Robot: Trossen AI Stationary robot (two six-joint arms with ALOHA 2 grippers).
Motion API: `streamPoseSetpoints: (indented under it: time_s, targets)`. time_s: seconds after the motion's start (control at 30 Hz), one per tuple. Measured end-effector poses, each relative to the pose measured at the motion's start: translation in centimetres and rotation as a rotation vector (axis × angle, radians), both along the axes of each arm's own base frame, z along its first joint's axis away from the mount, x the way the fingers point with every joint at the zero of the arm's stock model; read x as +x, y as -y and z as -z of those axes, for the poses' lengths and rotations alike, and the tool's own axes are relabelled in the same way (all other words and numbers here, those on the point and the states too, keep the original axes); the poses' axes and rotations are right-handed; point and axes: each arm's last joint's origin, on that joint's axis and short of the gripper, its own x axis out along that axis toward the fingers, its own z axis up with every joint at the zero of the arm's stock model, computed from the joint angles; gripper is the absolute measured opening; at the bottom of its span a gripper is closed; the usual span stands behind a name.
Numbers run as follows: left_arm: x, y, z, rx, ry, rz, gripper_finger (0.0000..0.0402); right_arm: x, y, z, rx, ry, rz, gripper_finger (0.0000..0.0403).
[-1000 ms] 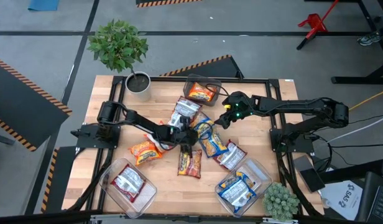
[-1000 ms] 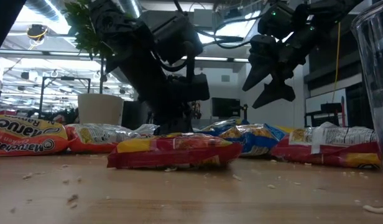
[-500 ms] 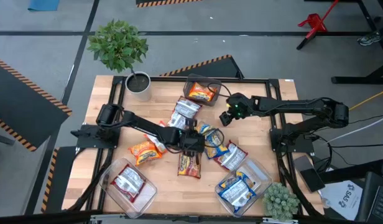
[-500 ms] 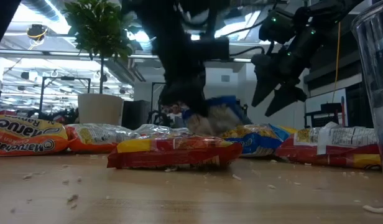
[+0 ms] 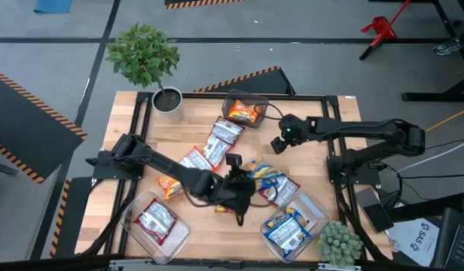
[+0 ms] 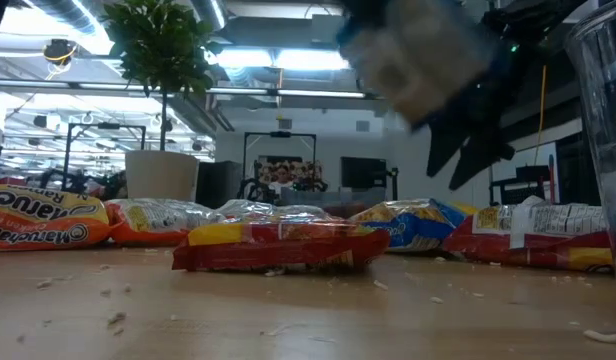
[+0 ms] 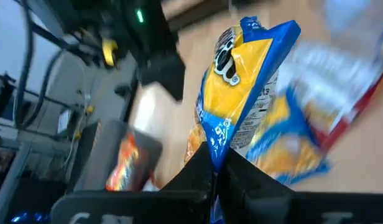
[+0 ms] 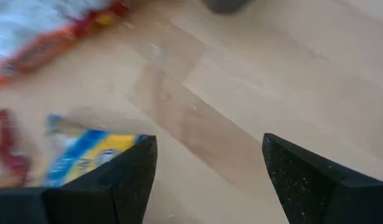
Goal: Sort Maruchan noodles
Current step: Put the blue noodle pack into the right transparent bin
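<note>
L gripper (image 7: 215, 163) clenched on blue-yellow pkt (image 7: 244, 93), long axis pointing away, R gripper (image 8: 207, 165) spread

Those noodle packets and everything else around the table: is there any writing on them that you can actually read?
"Maruchan": upside down on the orange packet at the far left of the low view.
"Ramen", partly cut off: on that packet, just above the brand.
"SAS": seemingly, on a white sheet beside the table; small and uncertain.
Print on the blue-and-yellow packet in the left gripper: too blurred.
All other packets: too small.
</note>
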Motion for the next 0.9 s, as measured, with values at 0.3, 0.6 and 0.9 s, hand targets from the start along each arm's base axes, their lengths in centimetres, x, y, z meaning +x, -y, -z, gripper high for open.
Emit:
streamPoseSetpoints:
  time_s: [0.3, 0.6, 0.9]
  targets:
    - [0.7, 2.8, -3.4, -0.061, 0.25, 0.052, 0.0, -5.7, -1.7, -6.7, -0.095, 0.292, 0.017, 0.028]
    - [3.7, 4.8, 0.0, -0.122, 0.362, 0.075, 0.0, -13.1, -3.6, -8.2, -0.175, 0.308, 0.18, 0.028]
    - [5.4, 9.0, 0.0, -0.142, 0.452, 0.09, 0.0, -16.0, -4.5, -7.5, -0.126, 0.24, 0.23, 0.028]
